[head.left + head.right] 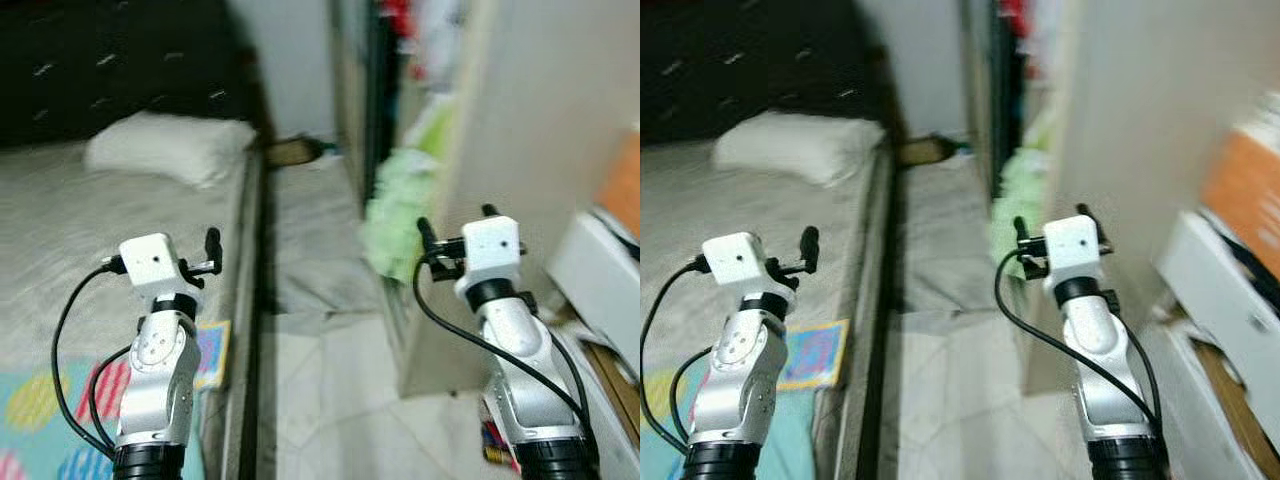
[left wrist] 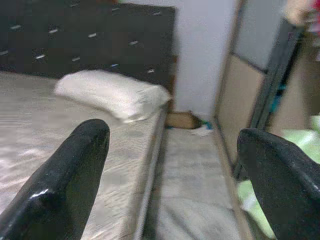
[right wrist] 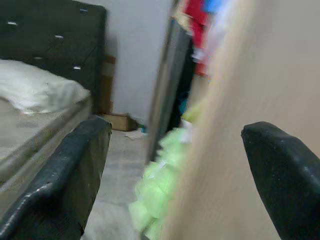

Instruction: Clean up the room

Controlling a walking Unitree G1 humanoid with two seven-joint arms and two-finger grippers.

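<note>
your view is blurred, so the robot is likely mid-walk or mid-turn, and that is your main risk: you are in a narrow aisle with the bed (image 1: 60, 230) filling the left half of the frame and a wardrobe panel (image 1: 520, 120) rising at the right.

the right gripper (image 1: 455, 232) sits right of centre, very near that panel, with its jaws spread wide and holding nothing. swing further right and you may clip the wood.

the left gripper (image 1: 205, 255) is at lower left, raised over the bed edge, also released and empty.

the most obvious thing to tidy is the green cloth (image 1: 395, 215), spilling from the wardrobe opening at centre right, just beyond the right gripper. reach for it while blurred and you could snag it. a pillow (image 1: 170, 145) lies upper left on the bed, and a brown box (image 1: 290, 150) sits at the far end of the aisle. the white drawer unit (image 1: 600, 275) at the right edge could catch your elbow.
</note>
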